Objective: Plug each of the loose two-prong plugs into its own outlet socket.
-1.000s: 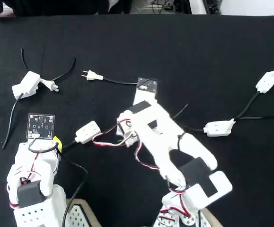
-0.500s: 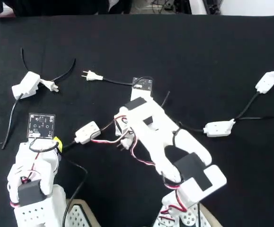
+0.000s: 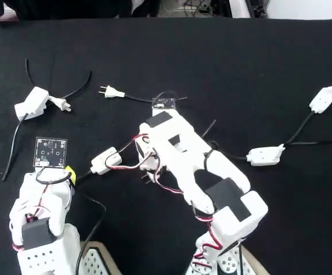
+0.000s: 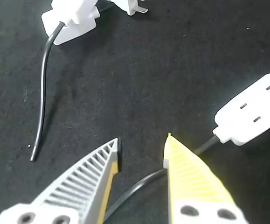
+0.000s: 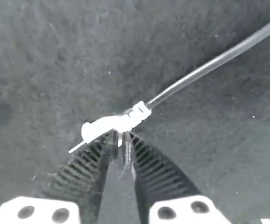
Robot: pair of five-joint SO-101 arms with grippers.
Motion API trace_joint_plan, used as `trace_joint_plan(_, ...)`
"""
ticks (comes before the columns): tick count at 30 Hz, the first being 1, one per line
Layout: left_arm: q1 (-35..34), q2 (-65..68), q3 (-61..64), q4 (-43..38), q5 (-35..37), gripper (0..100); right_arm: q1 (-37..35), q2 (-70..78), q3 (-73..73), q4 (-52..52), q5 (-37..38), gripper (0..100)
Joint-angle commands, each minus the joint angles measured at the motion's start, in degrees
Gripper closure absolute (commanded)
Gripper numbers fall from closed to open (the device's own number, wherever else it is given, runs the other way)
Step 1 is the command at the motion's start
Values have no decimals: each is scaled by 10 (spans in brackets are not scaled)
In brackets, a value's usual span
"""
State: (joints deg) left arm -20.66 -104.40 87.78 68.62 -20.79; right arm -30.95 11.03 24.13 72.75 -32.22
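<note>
Small white two-prong plug [image 5: 107,128] lying on table, right gripper [image 5: 121,138] jaws shut, tips at plug's edge at mid-frame of right wrist view.
Plug's long axis runs lower left to upper right there; prongs seem to point lower left, black cable [image 5: 209,65] trails upper right. Target, I'd say: white plastic outlet block [image 3: 105,161], left of centre in high view, slots facing up. Left gripper [image 4: 141,150] jaws partly open, straddling block's lead [image 4: 135,189]. Best approach: tip prongs down, square w/ one slot pair, push straight; clamp lead first so block can't skid.
</note>
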Motion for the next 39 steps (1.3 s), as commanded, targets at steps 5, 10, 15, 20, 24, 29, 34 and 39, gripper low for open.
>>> trace_joint_plan(5,7,0,-2,-14,6,834,5,3,21,-46,-62,824)
trace_joint_plan(10,7,0,-2,-14,6,834,4,2,20,-47,-64,691)
trace_joint_plan(15,7,0,-2,-14,6,834,4,2,13,-65,-65,691)
trace_joint_plan(20,7,0,-2,-14,6,834,7,-3,-1,-61,-66,691)
trace_joint_plan(24,7,0,-2,-14,6,834,25,-3,-22,-34,-65,691)
trace_joint_plan(29,7,0,-2,-14,6,834,42,-4,-87,36,-65,691)
trace_joint_plan(34,7,0,-2,-14,6,834,42,1,-95,15,-83,691)
trace_joint_plan(39,7,0,-2,-14,6,834,36,3,-23,-99,-120,691)
